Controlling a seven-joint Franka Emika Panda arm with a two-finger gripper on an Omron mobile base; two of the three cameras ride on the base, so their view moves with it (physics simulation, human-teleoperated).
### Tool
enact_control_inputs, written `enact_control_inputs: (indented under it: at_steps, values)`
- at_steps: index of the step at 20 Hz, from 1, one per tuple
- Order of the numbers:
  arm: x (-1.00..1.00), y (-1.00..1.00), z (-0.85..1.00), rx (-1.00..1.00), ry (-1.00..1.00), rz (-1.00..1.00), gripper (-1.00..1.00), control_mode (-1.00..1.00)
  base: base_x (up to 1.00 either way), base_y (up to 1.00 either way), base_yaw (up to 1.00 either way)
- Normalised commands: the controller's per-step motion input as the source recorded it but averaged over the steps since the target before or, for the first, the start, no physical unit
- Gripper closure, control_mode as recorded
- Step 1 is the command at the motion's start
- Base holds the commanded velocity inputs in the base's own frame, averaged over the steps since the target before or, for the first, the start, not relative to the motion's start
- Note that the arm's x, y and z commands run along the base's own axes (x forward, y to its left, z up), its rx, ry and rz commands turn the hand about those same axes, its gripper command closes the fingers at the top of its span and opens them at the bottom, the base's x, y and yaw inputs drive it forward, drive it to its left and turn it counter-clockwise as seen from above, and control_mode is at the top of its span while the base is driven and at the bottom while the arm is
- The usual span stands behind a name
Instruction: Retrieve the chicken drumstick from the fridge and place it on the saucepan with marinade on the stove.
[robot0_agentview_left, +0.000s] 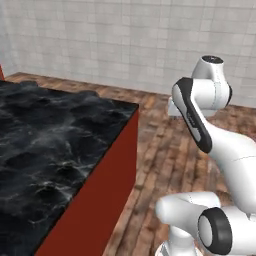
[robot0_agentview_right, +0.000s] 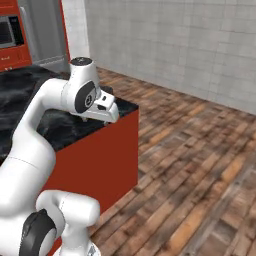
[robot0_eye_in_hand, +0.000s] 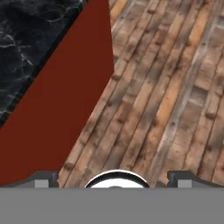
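The chicken drumstick, the saucepan, the marinade and the stove are out of view. A tall grey front, the fridge (robot0_agentview_right: 46, 31), stands at the far back left between red cabinet strips. My gripper (robot0_eye_in_hand: 114, 179) is open, its two dark fingertips (robot0_eye_in_hand: 43, 179) set wide apart with nothing between them. It looks down at the wooden floor beside the red side of the counter island. In the right base view my hand (robot0_agentview_right: 104, 108) hangs over the floor beside the island.
A black marble counter island (robot0_agentview_left: 45, 150) with red sides (robot0_agentview_left: 107, 190) fills the left. A black-fronted microwave (robot0_agentview_right: 7, 32) sits in red cabinets at the back left. Wooden floor (robot0_agentview_right: 200, 165) stretches right toward a grey tiled wall (robot0_agentview_left: 115, 40).
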Motion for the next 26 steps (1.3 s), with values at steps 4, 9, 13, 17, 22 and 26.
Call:
enact_control_inputs:
  at_steps: [4,9,13,17,22,26]
  values:
    - [0.00,0.00,0.00,0.00,0.00,0.00,-1.00,1.00,0.98,-0.45,0.36]
    - [0.00,0.00,0.00,0.00,0.00,0.00,-1.00,1.00,1.00,-0.84,0.25]
    - [0.00,0.00,0.00,0.00,0.00,0.00,-1.00,1.00,1.00,-0.99,0.33]
    - [0.00,0.00,0.00,0.00,0.00,0.00,-1.00,1.00,0.78,-0.99,0.37]
    - [0.00,0.00,0.00,0.00,0.00,0.00,-1.00,1.00,0.72,-1.00,0.38]
    - [0.00,0.00,0.00,0.00,0.00,0.00,-1.00,1.00,0.64,-0.93,0.47]
